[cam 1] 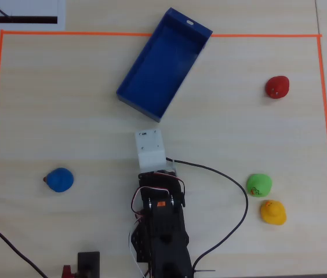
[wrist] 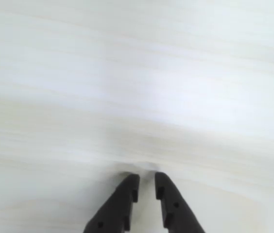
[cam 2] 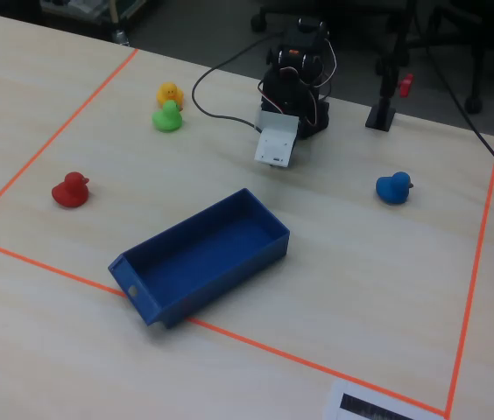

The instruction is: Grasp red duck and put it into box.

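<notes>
Red duck [cam 1: 277, 87] sits near the surface's [cam 1: 65, 116] right edge in the overhead view, well apart from the box [cam 1: 163, 63] by the top edge. In the wrist view the tool [wrist: 146, 180] is nearly clenched, a narrow gap between its fingertips, holding nothing above bare surface.

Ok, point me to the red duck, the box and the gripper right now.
red duck [cam 1: 277, 87], overhead view, middle of its body.
box [cam 1: 182, 30], overhead view, far end wall.
gripper [wrist: 146, 185], wrist view, the narrow gap between its two black fingertips, nothing held.
</notes>
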